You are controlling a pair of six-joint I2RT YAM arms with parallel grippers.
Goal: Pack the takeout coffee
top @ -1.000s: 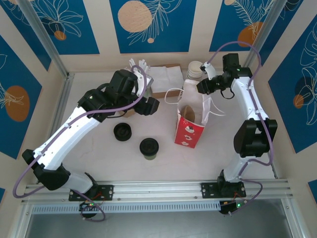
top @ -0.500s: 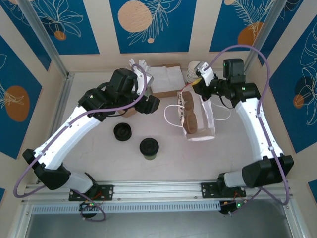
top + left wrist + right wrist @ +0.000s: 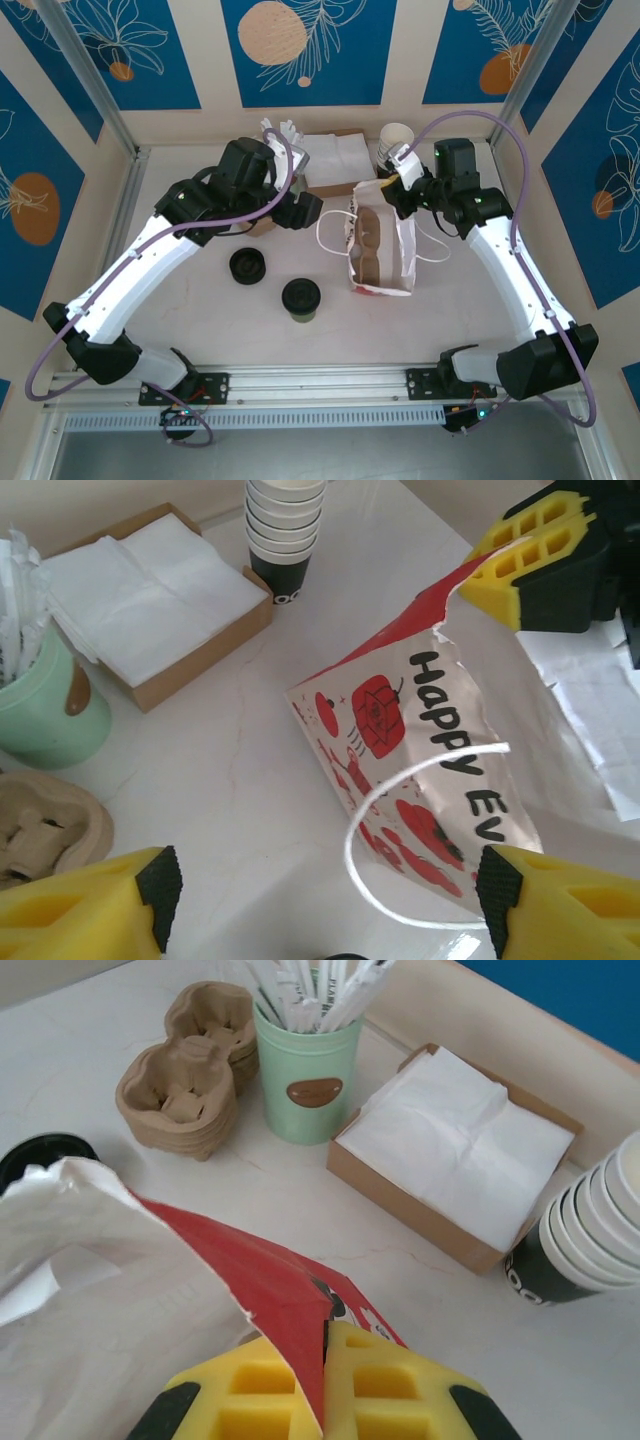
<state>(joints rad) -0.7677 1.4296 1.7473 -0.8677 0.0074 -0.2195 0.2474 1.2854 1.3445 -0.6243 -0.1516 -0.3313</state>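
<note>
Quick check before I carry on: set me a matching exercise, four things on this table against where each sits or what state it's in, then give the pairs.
Things:
1. takeout coffee
2. paper bag
3. green cup of white sticks
4. stack of paper cups

Places or states (sides as in the top view):
A. just right of the napkin box
B. rim pinched between the jaws of the right gripper
C. lidded, standing on the table left of the bag
D. just left of the napkin box, by the cardboard carriers

Pairs: 1-C, 2-B, 3-D, 4-A.
</note>
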